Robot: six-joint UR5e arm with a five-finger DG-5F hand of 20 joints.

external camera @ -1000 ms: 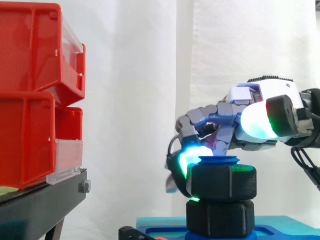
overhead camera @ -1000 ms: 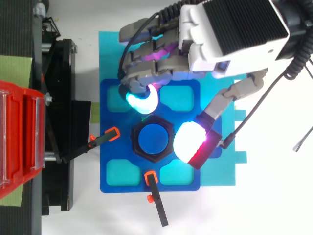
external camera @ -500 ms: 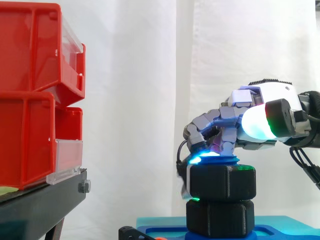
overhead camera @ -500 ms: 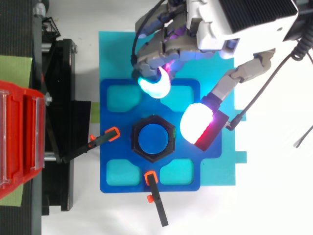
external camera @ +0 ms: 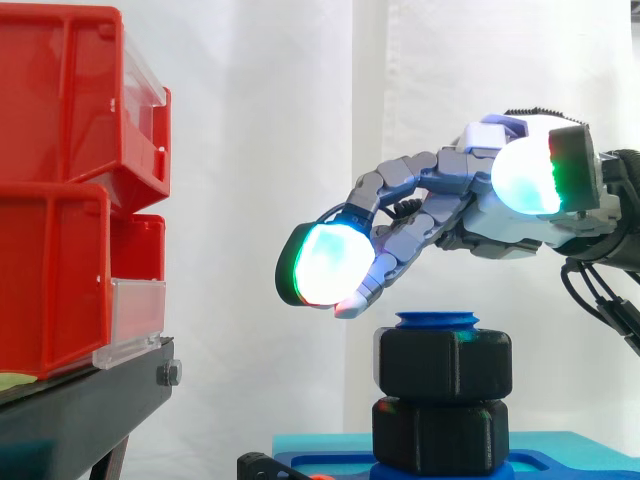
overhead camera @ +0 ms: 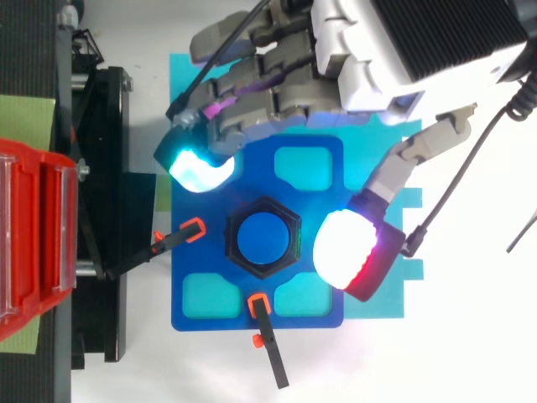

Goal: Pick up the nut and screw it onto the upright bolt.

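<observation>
Nut (external camera: 443, 362) sits on the bolt (external camera: 437, 320), just under its blue top, straight below my robot hand (external camera: 500, 225), which hangs spread and empty, fingers (overhead camera: 197, 164) one side of the bolt, thumb (overhead camera: 348, 256) the other, touching nothing.

Open gap lay between the hand (external camera: 495, 228) and the bolt (external camera: 437, 322) top, above the nut (external camera: 443, 364). Free air ran leftward to the red bins (external camera: 60, 200) on the black stand (external camera: 85, 400), well apart. Low down, a side clamp (overhead camera: 174, 241) and a front clamp (overhead camera: 267, 342) stood just beside the nut's foot.
</observation>
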